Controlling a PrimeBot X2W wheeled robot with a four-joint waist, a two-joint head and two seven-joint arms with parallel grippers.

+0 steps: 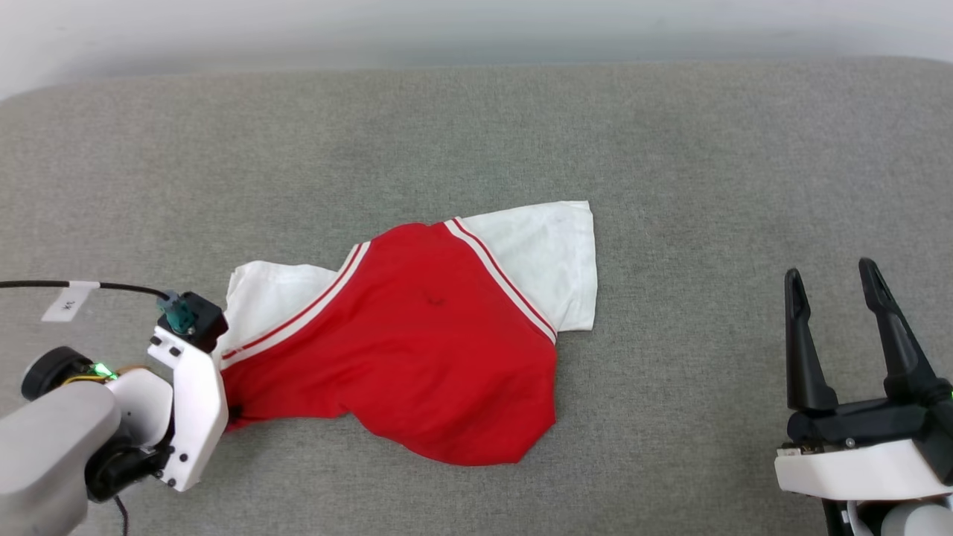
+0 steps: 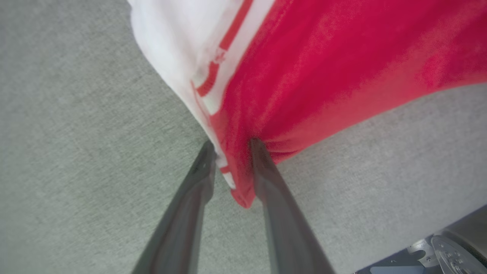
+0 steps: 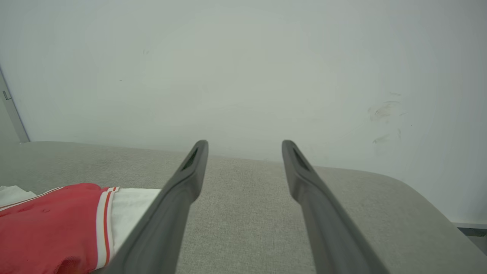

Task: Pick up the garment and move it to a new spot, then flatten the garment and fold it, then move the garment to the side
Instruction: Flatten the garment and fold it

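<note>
The garment (image 1: 417,335), a red T-shirt with white sleeves and striped seams, lies crumpled in the middle of the grey padded surface (image 1: 670,186). My left gripper (image 1: 231,413) is at its lower left corner, mostly hidden under the wrist in the head view. Seen from the left wrist, the left gripper (image 2: 231,146) is opening around a bunched fold of the garment (image 2: 304,68), near the sleeve seam. Far to the right, my right gripper (image 1: 830,272) stands open, well clear of the shirt. The right wrist view shows the right gripper (image 3: 244,144) with nothing between its fingers and the garment (image 3: 49,224) at lower left.
A pale wall (image 3: 243,68) rises behind the surface's far edge. Bare grey surface lies all around the shirt, widest on the right. A black cable with a white tag (image 1: 68,299) runs to the left wrist.
</note>
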